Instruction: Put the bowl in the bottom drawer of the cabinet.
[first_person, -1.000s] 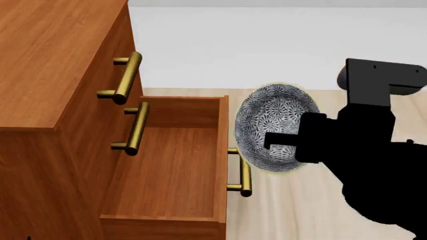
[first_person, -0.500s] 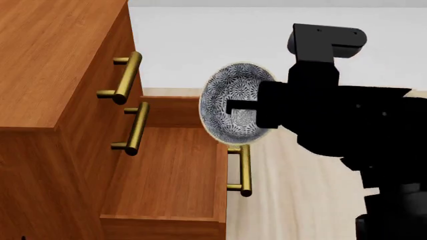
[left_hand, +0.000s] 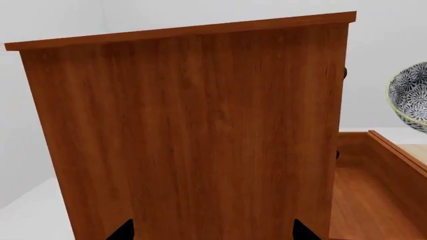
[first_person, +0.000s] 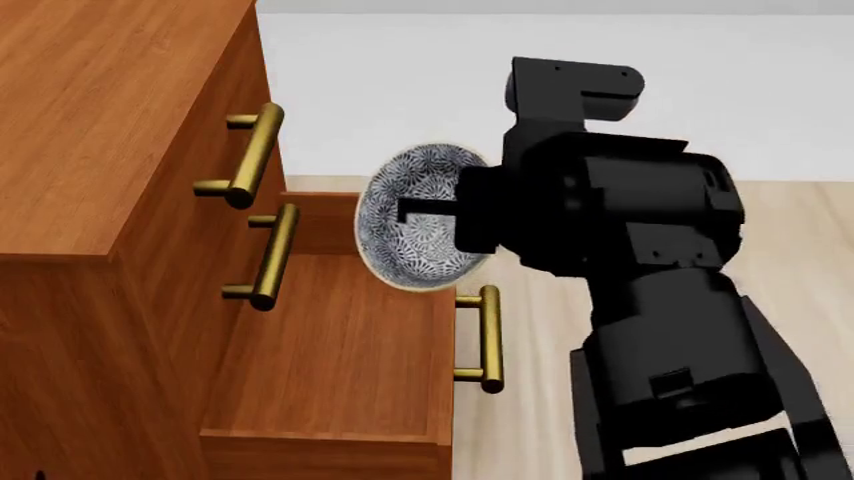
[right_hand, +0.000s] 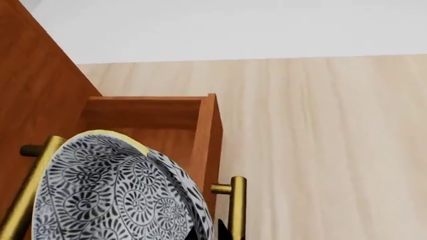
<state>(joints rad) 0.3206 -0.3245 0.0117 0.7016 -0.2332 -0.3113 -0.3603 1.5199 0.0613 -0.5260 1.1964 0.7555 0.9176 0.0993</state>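
The cabinet (first_person: 94, 150), a reddish-brown wooden body, is seen at the left of the head view, and its plain side panel (left_hand: 193, 135) fills most of the left wrist view. The bottom drawer (first_person: 340, 340) is shown pulled out, its wooden floor exposed and its brass handle (first_person: 489, 338) facing the pale plank floor (first_person: 787, 240). The same drawer is seen from above in the right wrist view (right_hand: 150, 112), with its handle (right_hand: 235, 202) at the front panel. Two upper drawer handles (first_person: 251, 155) (first_person: 274, 257) are seen on the cabinet front.

The right arm (first_person: 641, 280), a black mass, is extended toward the drawer. The right gripper (first_person: 434, 212) is clamped on the rim of the bowl (first_person: 414, 215), one black finger (first_person: 427, 206) lying across its patterned inside. The bowl is held tilted on edge, in the air above the front corner of the open drawer, touching neither floor nor wood. It is also seen in the right wrist view (right_hand: 113, 190) and at the edge of the left wrist view (left_hand: 410, 97).

Of the left gripper only two dark fingertips (left_hand: 123, 231) are visible, well apart, with nothing between them.
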